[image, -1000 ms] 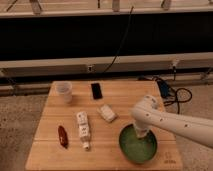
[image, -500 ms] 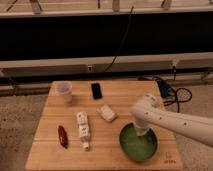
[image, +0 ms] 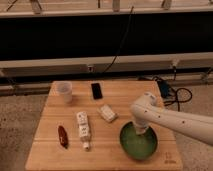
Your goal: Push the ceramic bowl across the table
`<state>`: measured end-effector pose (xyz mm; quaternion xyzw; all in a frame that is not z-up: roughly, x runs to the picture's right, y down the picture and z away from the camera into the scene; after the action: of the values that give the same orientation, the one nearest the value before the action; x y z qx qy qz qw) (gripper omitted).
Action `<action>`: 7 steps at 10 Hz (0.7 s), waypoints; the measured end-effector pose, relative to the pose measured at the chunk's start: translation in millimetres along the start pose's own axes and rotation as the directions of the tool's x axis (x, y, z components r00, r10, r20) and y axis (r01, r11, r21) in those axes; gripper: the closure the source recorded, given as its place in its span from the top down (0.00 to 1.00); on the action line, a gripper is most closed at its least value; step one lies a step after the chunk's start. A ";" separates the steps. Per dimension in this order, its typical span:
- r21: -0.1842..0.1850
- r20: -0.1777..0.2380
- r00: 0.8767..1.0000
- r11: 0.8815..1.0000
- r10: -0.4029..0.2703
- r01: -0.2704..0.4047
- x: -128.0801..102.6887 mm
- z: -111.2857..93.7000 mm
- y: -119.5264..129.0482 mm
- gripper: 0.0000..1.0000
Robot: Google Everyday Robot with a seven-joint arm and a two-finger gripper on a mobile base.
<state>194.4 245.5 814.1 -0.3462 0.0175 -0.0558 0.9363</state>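
Observation:
The green ceramic bowl (image: pixel 137 144) sits near the front right corner of the wooden table (image: pixel 50 155). My white arm comes in from the right, and the gripper (image: pixel 139 131) points down into the bowl's far inner side, apparently touching its inside. The arm's wrist hides the bowl's back rim.
A translucent plastic cup (image: pixel 64 92) stands at the back left. A black phone (image: pixel 96 90) lies at the back middle. A small white packet (image: pixel 107 113) lies mid-table, a white bottle (image: pixel 83 129) and a dark red item (image: pixel 63 136) at the left front. Cables (image: pixel 172 92) trail right of the table.

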 end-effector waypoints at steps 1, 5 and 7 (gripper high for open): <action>0.009 -0.005 1.000 1.000 -0.003 0.003 1.1 -0.2 -9.3 0.04; 0.027 -0.020 1.000 0.999 -0.016 0.017 2.4 -1.2 -48.1 0.04; 0.035 -0.026 0.999 0.999 -0.019 0.020 4.5 -1.7 -58.8 0.04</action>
<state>193.3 199.4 851.1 -0.3292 0.0252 -0.0698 0.9413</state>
